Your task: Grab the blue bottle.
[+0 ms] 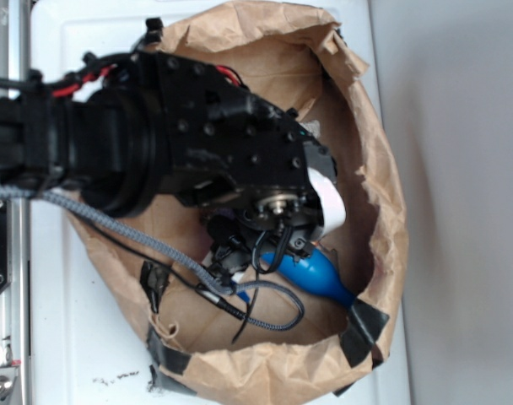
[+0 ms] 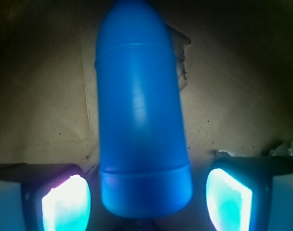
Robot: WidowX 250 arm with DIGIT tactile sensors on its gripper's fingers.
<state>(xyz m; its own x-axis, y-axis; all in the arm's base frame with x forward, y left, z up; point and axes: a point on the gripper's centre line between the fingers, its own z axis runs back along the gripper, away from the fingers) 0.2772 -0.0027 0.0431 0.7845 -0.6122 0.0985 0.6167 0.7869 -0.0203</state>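
Closest to your wrist camera, the gripper stands spread, one glowing pad at the lower left and the other at the lower right, with the base of the blue bottle lying between them. There is a visible gap on each side, so nothing is clamped yet. The bottle lies on its side on the brown paper, its wide flat end toward you and its tapered shoulder pointing away up the frame.

Judge it as light, hollow plastic with a smooth, glossy skin: stiff enough to take a firm squeeze, but likely to slip or roll if you catch it off-centre. Take hold across the straight cylindrical body just above the base rim, where the sides run parallel; avoid the taper farther out, since the pads could slide off toward the neck.

Farther off, in the exterior view, the arm reaches down into the crumpled paper bag, and the bottle shows as a blue shape under the wrist, neck toward the taped rim.
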